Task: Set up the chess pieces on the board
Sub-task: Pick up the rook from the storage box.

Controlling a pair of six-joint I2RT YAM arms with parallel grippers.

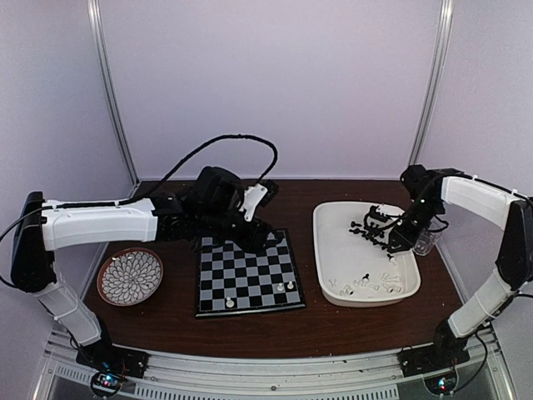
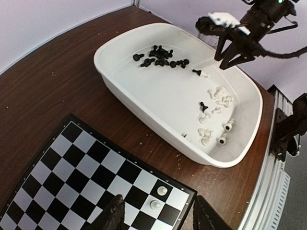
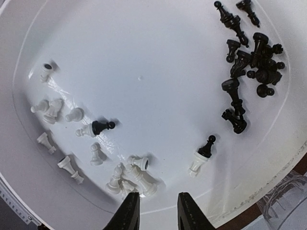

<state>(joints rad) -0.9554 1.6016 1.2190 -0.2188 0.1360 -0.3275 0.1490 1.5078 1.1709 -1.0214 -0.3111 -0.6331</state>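
Note:
The board (image 1: 246,273) lies at mid-table with three white chess pieces on its near rows: one (image 1: 229,303) and a pair (image 1: 285,287). In the left wrist view that pair (image 2: 159,197) stands near the board's (image 2: 72,163) corner. My left gripper (image 1: 258,237) (image 2: 160,218) hovers above the board, open and empty. Most of the chess pieces lie in the white tray (image 1: 329,250): a black heap (image 3: 249,52) and scattered white ones (image 3: 129,175). My right gripper (image 1: 396,242) (image 3: 157,213) hangs open over the tray with nothing between its fingers.
A round patterned plate (image 1: 130,277) sits left of the board. A clear cup (image 1: 425,242) (image 3: 283,201) stands just outside the tray's right rim. In the tray, a black pawn (image 3: 207,146) is stuck in the base of a fallen white piece. Bare brown table runs between board and tray.

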